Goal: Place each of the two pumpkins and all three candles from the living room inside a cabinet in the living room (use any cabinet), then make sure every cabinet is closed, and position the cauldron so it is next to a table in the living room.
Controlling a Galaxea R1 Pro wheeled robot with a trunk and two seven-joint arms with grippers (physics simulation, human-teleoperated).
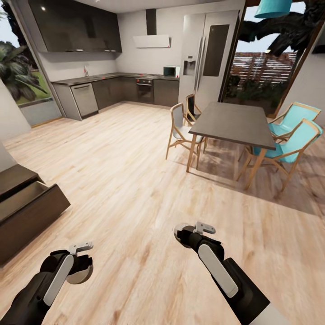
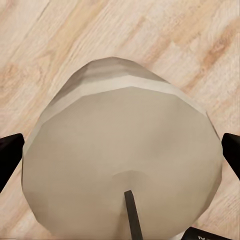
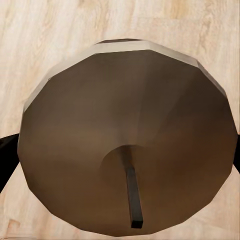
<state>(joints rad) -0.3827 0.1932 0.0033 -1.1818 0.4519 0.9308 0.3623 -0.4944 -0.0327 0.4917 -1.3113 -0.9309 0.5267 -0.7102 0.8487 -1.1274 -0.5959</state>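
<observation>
My left gripper (image 1: 80,270) is shut on a stubby off-white candle (image 2: 120,150), held low over the wood floor; its dark wick points at the left wrist camera. My right gripper (image 1: 183,232) is shut on a second candle (image 3: 130,135), which looks brownish in shadow. Dark fingers (image 2: 9,155) press against the candle's sides. The dark brown cabinet (image 1: 27,212) stands at the left edge of the head view with a drawer pulled open. The grey table (image 1: 232,122) stands ahead to the right. The pumpkins and the cauldron are out of view.
Wooden chairs, two of them with teal seats (image 1: 289,135), surround the table. Grey kitchen units (image 1: 113,88) and a tall fridge (image 1: 207,54) line the far wall. Light wood floor (image 1: 126,171) stretches between me and the table.
</observation>
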